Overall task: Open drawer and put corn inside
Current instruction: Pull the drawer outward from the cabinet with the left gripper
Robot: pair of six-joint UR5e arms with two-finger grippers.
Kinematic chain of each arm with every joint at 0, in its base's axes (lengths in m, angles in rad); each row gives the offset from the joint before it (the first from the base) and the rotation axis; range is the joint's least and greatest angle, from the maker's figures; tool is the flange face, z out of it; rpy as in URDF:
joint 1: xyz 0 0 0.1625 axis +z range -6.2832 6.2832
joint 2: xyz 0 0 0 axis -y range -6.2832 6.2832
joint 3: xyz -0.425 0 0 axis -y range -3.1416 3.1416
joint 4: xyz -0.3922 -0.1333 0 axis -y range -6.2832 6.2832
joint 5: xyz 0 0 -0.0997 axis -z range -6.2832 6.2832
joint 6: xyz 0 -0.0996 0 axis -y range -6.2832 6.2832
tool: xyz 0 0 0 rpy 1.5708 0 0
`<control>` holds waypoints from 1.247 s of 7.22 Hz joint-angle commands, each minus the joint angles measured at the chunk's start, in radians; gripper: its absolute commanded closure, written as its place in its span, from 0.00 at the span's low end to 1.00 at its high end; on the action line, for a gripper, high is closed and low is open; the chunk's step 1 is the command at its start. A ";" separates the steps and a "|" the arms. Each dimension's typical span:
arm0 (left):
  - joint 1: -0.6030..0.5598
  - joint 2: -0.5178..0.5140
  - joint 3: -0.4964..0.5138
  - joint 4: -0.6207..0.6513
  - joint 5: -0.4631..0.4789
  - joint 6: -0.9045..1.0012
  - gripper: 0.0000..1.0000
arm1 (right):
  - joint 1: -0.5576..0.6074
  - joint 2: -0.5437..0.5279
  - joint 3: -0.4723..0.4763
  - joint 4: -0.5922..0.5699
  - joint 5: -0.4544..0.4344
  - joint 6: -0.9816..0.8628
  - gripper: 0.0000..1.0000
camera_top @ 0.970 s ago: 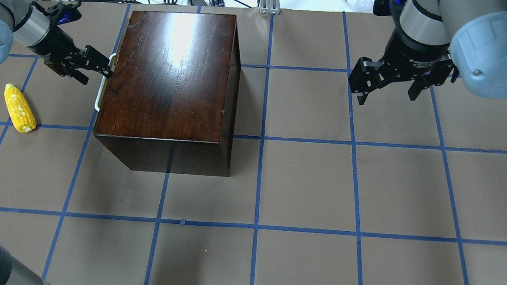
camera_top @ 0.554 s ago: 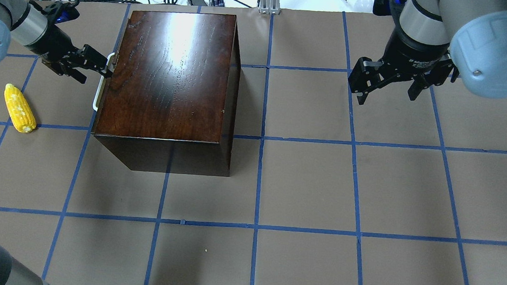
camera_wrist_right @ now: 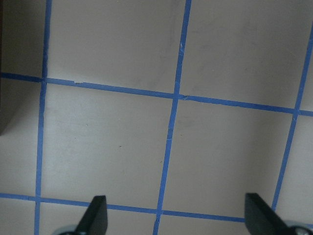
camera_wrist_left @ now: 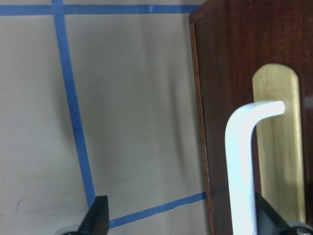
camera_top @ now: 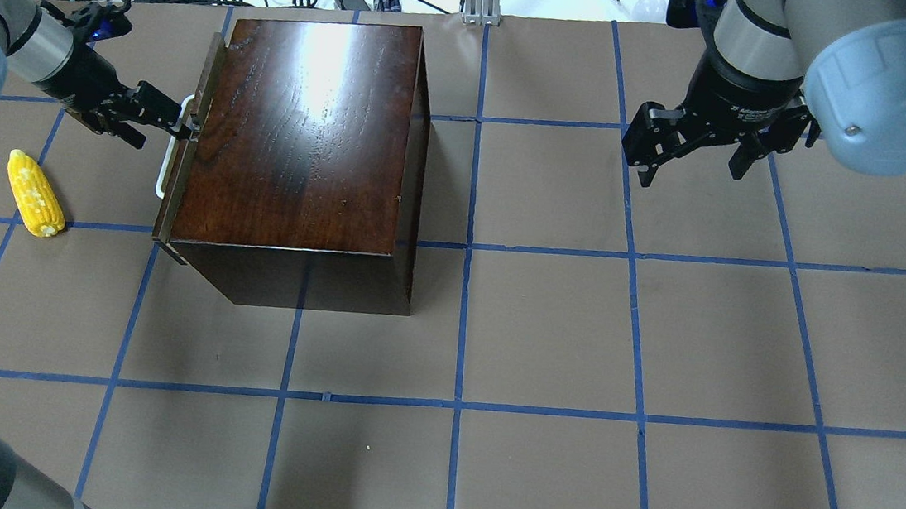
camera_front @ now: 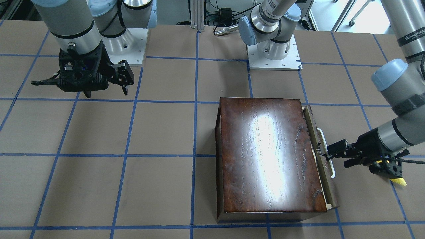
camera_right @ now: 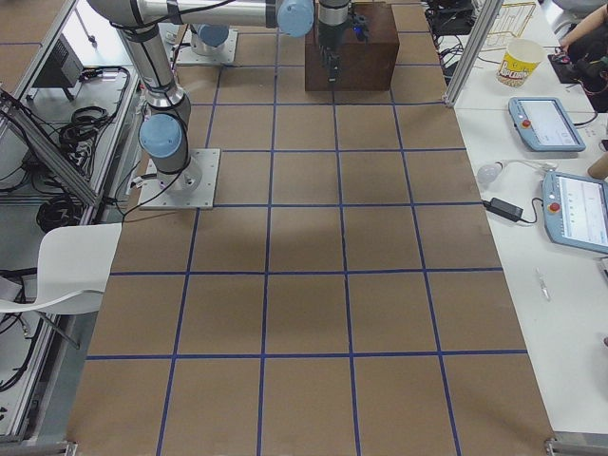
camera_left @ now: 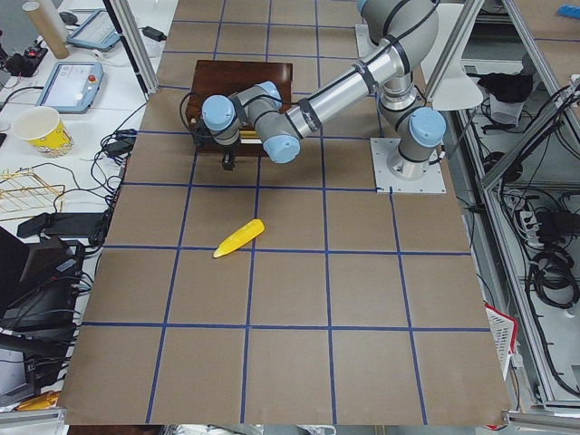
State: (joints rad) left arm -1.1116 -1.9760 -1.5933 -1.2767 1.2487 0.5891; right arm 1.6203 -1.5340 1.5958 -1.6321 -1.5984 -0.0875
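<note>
Left pincer (camera_top: 170,132): spread wide at the white handle (camera_wrist_left: 239,161), whose bar sits just inside one finger (camera_wrist_left: 270,221).
Right pincer (camera_top: 693,174): spread, holding nothing, hanging above the surface (camera_top: 545,338), well apart from the box (camera_top: 307,132).
Drawer (camera_front: 312,132): out by a narrow gap, with a pale strip showing along the box's edge.
Corn (camera_top: 35,193): lying on the surface on the drawer's side of the box, apart from it and outside the drawer.
</note>
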 commanded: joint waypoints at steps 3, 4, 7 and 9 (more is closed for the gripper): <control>0.012 -0.001 0.001 0.000 0.001 0.037 0.00 | 0.001 0.000 0.000 0.000 0.000 0.000 0.00; 0.021 -0.004 0.001 0.000 0.001 0.038 0.00 | 0.001 0.000 0.000 0.000 0.000 0.000 0.00; 0.050 -0.006 0.001 0.000 0.000 0.077 0.00 | -0.002 0.000 0.000 0.000 0.000 0.000 0.00; 0.050 -0.006 0.009 0.000 0.001 0.078 0.00 | 0.001 0.000 0.000 0.000 0.000 0.000 0.00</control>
State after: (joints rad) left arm -1.0622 -1.9820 -1.5897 -1.2755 1.2493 0.6646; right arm 1.6193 -1.5340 1.5956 -1.6321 -1.5984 -0.0874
